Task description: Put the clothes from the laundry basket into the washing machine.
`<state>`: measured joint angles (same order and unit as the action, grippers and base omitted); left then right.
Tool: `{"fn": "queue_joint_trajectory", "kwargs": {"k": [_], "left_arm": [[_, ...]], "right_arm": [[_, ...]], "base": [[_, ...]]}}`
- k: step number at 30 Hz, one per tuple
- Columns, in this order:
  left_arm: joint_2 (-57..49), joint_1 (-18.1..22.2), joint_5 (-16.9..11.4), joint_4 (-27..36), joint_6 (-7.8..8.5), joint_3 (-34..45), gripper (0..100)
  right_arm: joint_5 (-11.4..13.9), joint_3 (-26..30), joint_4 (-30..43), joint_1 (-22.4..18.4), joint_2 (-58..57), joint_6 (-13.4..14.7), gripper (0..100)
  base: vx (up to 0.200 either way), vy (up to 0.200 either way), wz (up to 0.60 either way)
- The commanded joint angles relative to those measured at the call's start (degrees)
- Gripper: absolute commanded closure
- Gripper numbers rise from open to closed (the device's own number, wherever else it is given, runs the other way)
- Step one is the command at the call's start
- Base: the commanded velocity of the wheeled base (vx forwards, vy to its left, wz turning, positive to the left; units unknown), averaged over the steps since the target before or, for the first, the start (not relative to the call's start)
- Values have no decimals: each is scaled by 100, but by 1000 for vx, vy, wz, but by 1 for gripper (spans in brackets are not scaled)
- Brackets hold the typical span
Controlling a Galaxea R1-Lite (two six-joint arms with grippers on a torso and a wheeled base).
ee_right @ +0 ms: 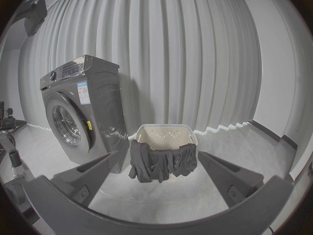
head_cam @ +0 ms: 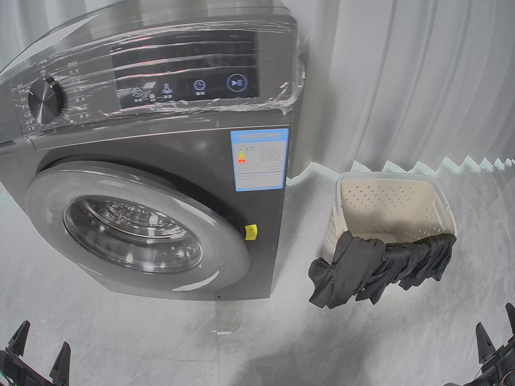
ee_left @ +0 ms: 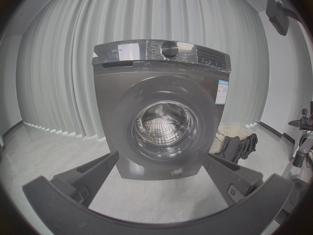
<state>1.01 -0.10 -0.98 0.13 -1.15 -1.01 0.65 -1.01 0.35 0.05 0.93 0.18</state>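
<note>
Head view: dark, perhaps silky clothes (head_cam: 375, 269) drape perforated basket (head_cam: 387, 176); left hand (head_cam: 43, 343) and right hand (head_cam: 494, 323) gape empty.

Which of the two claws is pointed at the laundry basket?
The right claw, open: its wrist view centres the laundry basket with dark clothes draped over its front rim. The left claw faces the washing machine door instead.
</note>
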Motion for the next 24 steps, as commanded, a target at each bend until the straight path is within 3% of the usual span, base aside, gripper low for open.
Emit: {"fn": "queue_joint_trajectory", "kwargs": {"k": [1, 13, 24], "left_arm": [[-101, 1, 1, 4, 0, 92, 0], [-101, 1, 1, 4, -8, 92, 0], [-101, 1, 27, 4, 0, 92, 0]], "right_arm": [[6, 92, 0, 4, -93, -1, 0], [-3, 92, 0, 4, -93, -1, 0], [-3, 92, -9, 4, -93, -1, 0]], "base": [[0, 200, 0], [0, 200, 0], [0, 0, 0]]}}
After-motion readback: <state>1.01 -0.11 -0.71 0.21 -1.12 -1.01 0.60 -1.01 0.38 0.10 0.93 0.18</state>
